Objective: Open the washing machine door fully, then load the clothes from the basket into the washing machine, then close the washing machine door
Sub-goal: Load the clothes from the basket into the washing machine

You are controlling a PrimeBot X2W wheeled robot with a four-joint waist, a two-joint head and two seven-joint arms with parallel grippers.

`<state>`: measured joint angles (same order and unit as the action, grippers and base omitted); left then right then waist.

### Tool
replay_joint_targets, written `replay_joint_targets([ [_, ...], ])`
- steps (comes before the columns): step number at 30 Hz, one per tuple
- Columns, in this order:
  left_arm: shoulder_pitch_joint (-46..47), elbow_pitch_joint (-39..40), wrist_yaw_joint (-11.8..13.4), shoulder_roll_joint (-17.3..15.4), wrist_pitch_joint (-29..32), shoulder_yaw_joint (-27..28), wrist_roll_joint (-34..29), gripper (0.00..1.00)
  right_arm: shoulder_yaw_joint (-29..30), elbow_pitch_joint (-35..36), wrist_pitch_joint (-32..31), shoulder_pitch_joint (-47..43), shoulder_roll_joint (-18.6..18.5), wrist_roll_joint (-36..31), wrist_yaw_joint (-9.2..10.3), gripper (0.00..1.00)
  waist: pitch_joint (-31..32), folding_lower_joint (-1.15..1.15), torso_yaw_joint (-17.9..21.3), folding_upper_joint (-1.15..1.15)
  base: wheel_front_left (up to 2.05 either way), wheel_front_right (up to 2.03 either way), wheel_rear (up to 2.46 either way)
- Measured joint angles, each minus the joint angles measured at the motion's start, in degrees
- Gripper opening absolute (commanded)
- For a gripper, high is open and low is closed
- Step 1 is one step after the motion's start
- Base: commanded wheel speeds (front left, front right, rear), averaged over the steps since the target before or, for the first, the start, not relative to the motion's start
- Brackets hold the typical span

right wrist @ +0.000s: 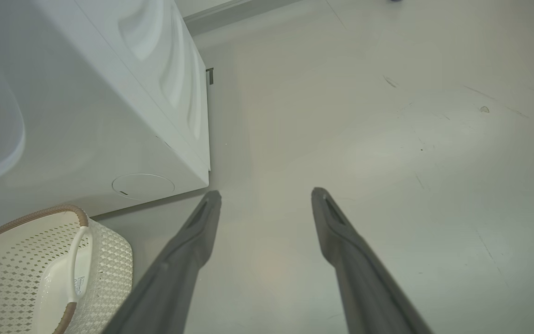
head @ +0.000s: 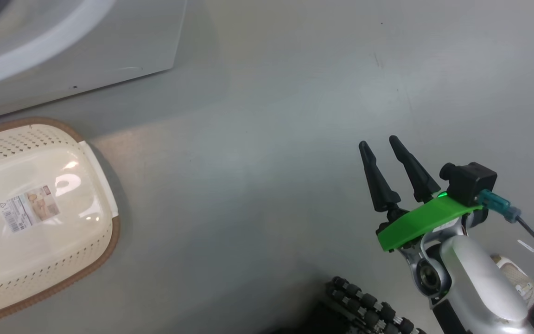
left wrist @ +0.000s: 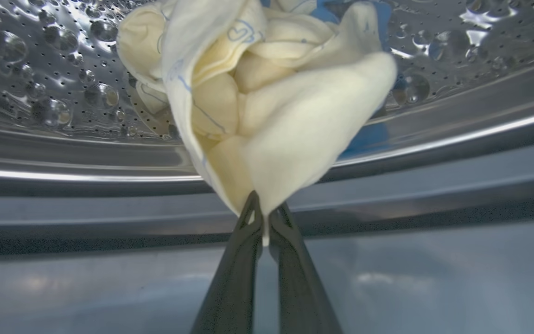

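Note:
In the left wrist view my left gripper (left wrist: 263,211) is shut on a corner of the clothes (left wrist: 267,116). It is a bunched pale yellow garment with faint blue print, reaching into the steel drum of the washing machine (left wrist: 54,97). Blue fabric (left wrist: 364,139) shows behind it in the drum. The basket (head: 104,241) lies on the floor at the left, a sticker on its bare bottom; it shows again as the basket (right wrist: 109,260). My right gripper (head: 378,143) hangs open over the floor, well right of the basket, with nothing between its fingers (right wrist: 211,208). The washing machine door is out of view.
The washing machine's white body (head: 123,41) fills the upper left, its corner (right wrist: 197,171) close to the basket. A grey gasket band (left wrist: 387,195) runs below the drum lip. A black ribbed part (head: 364,306) and a pale shoe (head: 517,278) sit at the bottom right.

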<state>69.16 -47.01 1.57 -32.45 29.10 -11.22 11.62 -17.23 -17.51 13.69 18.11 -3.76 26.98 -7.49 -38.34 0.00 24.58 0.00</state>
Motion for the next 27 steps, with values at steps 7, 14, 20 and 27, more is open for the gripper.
replay_joint_targets([
  [7,1.2,0.7,1.9,0.1,-6.8,0.0,-0.2,0.00,0.0,0.4,0.0,0.0,-0.1,0.0,0.00,1.00,-0.4,0.00,-0.9,0.00,0.00,0.00,0.00],
  [14,4.3,1.3,1.9,0.9,-17.0,3.3,2.9,0.00,-1.1,0.9,0.0,0.3,-0.1,0.0,0.00,1.00,-1.8,0.00,-0.8,0.00,0.00,0.00,0.00],
  [20,7.8,0.8,-0.8,0.3,-24.2,6.2,6.2,0.00,-2.4,1.1,0.0,1.2,0.0,1.1,0.00,1.00,-3.3,0.00,1.9,0.00,0.00,0.00,0.00],
  [27,13.2,-2.0,-4.1,0.1,-32.2,7.3,8.2,0.27,-2.3,1.5,0.1,0.3,0.0,1.4,0.00,1.00,-5.2,0.00,4.2,0.00,0.00,0.00,0.00],
])
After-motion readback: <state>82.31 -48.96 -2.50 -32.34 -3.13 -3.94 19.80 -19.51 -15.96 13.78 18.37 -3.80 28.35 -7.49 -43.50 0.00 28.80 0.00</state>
